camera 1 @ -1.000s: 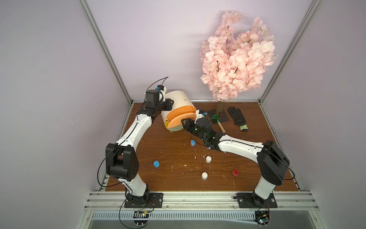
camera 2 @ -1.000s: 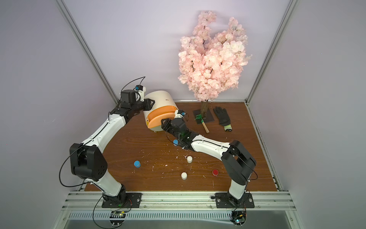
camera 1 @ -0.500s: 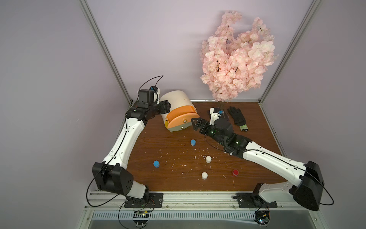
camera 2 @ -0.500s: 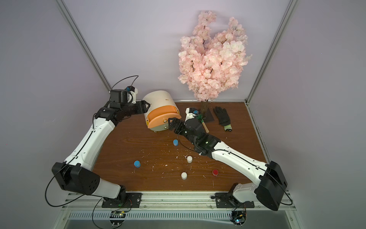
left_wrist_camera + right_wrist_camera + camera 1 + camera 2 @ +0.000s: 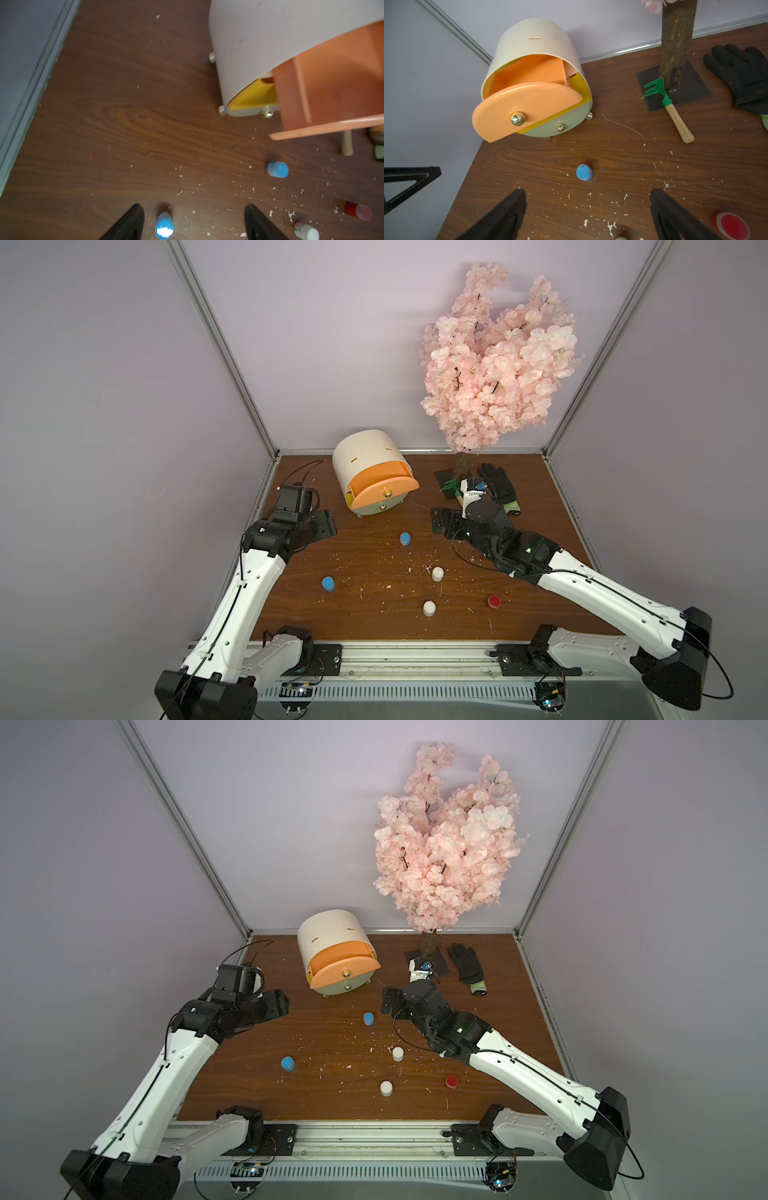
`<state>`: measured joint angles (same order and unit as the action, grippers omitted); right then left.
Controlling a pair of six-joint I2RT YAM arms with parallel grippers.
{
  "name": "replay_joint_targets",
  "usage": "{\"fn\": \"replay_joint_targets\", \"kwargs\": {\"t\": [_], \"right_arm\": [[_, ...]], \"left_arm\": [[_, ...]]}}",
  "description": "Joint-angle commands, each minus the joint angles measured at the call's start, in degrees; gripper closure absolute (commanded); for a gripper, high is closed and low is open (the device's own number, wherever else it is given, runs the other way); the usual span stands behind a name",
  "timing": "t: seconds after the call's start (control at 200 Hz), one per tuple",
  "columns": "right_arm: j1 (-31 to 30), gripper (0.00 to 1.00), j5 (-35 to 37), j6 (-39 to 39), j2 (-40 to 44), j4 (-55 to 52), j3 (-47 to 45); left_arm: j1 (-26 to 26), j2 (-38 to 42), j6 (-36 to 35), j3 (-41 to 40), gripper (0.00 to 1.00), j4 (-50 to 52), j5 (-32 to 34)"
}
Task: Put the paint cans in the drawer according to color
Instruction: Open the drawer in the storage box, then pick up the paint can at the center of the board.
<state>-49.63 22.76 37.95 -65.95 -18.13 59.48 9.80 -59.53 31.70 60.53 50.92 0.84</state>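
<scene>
The drawer cabinet (image 5: 365, 456) (image 5: 328, 932) stands at the back, and its peach top drawer (image 5: 384, 491) (image 5: 527, 108) is pulled out. On the table stand two blue paint cans (image 5: 405, 538) (image 5: 328, 583), two white ones (image 5: 437, 573) (image 5: 429, 608) and a red one (image 5: 493, 601). My left gripper (image 5: 326, 526) (image 5: 193, 209) hangs open to the left of the cabinet. In its wrist view a blue can (image 5: 164, 226) shows between the fingers, low on the table. My right gripper (image 5: 438, 522) (image 5: 587, 195) is open and empty, just right of the farther blue can (image 5: 584, 172).
A pink blossom tree (image 5: 494, 360) on a dark base plate, a black glove (image 5: 498, 485) and a small green rake (image 5: 668, 106) sit at the back right. White flecks litter the brown table (image 5: 361, 564). Walls close the left, back and right sides.
Both arms have drawn back from the cabinet, the left toward the left wall, the right toward the table's right side. Both grippers have opened.
</scene>
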Motion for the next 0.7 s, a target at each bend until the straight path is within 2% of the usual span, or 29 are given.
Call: {"fn": "replay_joint_targets", "kwargs": {"t": [0.0, 0.245, 0.35, 0.475, 0.696], "right_arm": [[0.84, 0.01, 1.81, -2.4, 0.93, -1.55, -1.02], [0.85, 0.01, 0.24, -2.89, -2.29, -2.84, -0.75], [0.85, 0.01, -0.76, -2.39, -2.77, -1.45, -1.61], [0.84, 0.01, -1.76, -1.66, -3.46, -0.51, -2.0], [0.85, 0.01, -2.22, -1.4, -3.35, 0.34, -2.09]], "left_arm": [[0.52, 1.49, 8.1, -3.58, 0.25, 4.63, 2.27], [0.86, -1.44, 15.05, -12.06, 0.45, 5.79, 0.13], [2.85, -4.63, 15.62, -13.34, 0.5, 5.59, 3.37], [5.44, -8.09, 16.37, -14.34, 0.52, 4.84, 5.71], [8.13, -10.53, 17.12, -17.06, 0.51, 0.85, 5.31]]}}
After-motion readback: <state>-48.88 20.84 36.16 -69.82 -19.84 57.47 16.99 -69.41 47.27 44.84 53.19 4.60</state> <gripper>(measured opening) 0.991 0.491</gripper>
